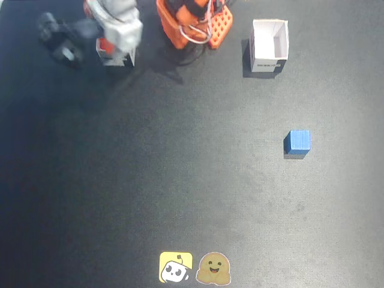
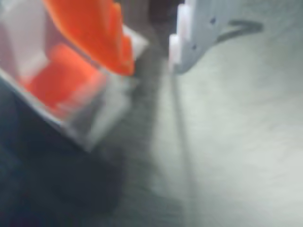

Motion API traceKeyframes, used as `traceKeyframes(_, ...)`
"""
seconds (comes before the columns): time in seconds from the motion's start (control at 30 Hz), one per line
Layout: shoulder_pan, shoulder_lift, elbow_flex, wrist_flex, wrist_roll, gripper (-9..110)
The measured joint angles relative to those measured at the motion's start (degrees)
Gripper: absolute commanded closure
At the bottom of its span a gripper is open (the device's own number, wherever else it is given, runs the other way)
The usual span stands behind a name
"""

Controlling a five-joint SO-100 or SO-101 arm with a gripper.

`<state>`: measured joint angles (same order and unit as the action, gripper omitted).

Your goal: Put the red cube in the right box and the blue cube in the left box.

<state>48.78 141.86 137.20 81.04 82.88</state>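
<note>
The red cube (image 2: 61, 78) sits inside the box with the faintly pink inner walls (image 2: 28, 42), visible in both views, where it rests against the box floor near one corner. In the fixed view that box (image 1: 115, 57) is mostly hidden beneath the arm at the upper left, only its lower wall and a red patch of the cube showing. The pink tint is most likely the cube's colour thrown back by the white paper.

The gripper (image 2: 151, 52) has its orange finger (image 2: 94, 33) over the box rim and its pale finger (image 2: 199, 28) out over the dark surface (image 1: 180, 180), a wide gap between them and nothing held. That spread, with the cube lying free below, suggests the red half of the task is done. Both pictures are blurred around the arm, so it appears to be moving, though the direction cannot be told.

The blue cube (image 1: 297, 142) lies alone on the surface at the right of the fixed view, well apart from the arm. The other box (image 1: 269, 45) stands open and empty at the upper right, above the blue cube in the frame, its black label strip facing the camera. Its closeness to the blue cube makes the remaining carry short, and nothing stands between them.
</note>
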Motion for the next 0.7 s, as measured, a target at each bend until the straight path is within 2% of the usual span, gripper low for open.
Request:
traceKeyframes(0.33,-23.64,1.32,-0.26,0.79,1.85,101)
traceKeyframes(0.7,-38.50,11.25,2.99,1.58,-0.79,101)
